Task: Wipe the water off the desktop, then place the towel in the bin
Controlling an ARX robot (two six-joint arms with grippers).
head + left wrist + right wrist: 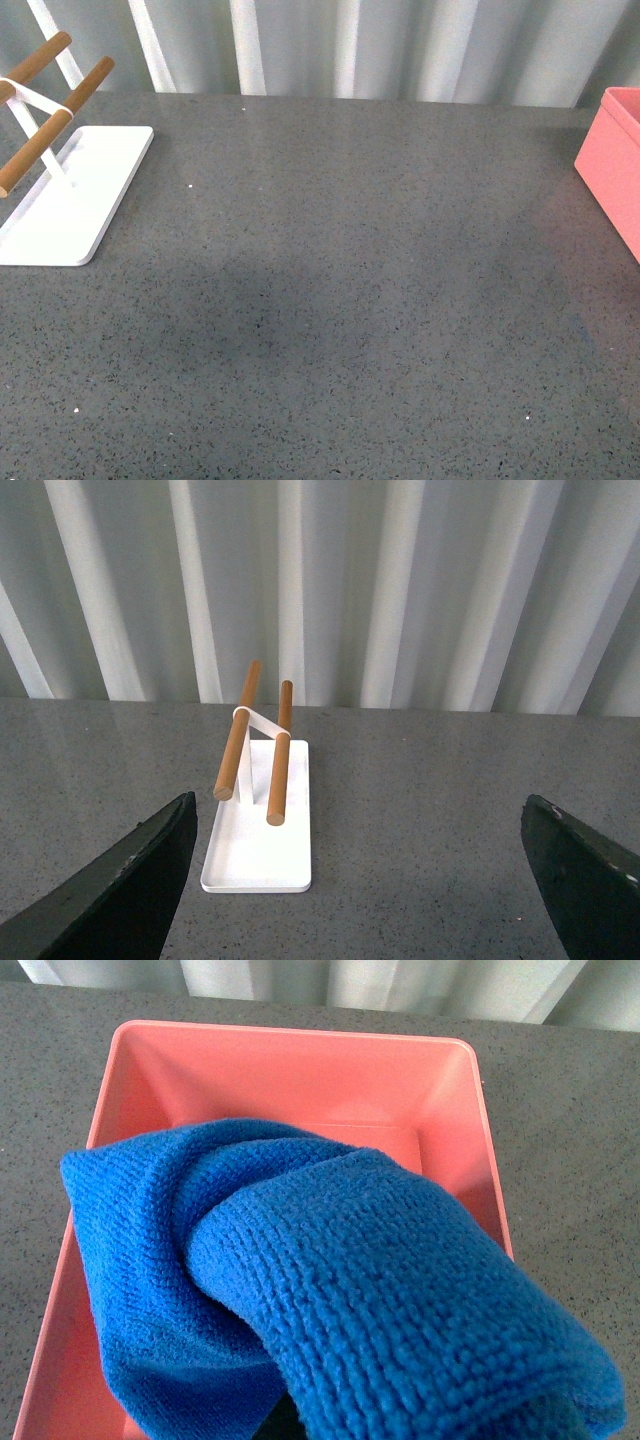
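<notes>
The dark grey speckled desktop (pixel 330 300) fills the front view; neither arm shows there. The salmon-pink bin (pixel 615 160) stands at its right edge, partly cut off. In the right wrist view the bright blue towel (pixel 330 1300) hangs bunched in folds over the open bin (pixel 290 1070), covering my right gripper, which is shut on it. The jaws themselves are hidden by the cloth. In the left wrist view my left gripper (pixel 365 880) is open and empty, its dark fingers (pixel 120 880) wide apart above the desktop (pixel 430 820).
A flat white tray (pixel 70 200) with wooden bars (pixel 45 130) stands at the back left of the desktop; it also shows in the left wrist view (pixel 260 840). A ribbed pale wall (pixel 350 45) runs behind the desktop.
</notes>
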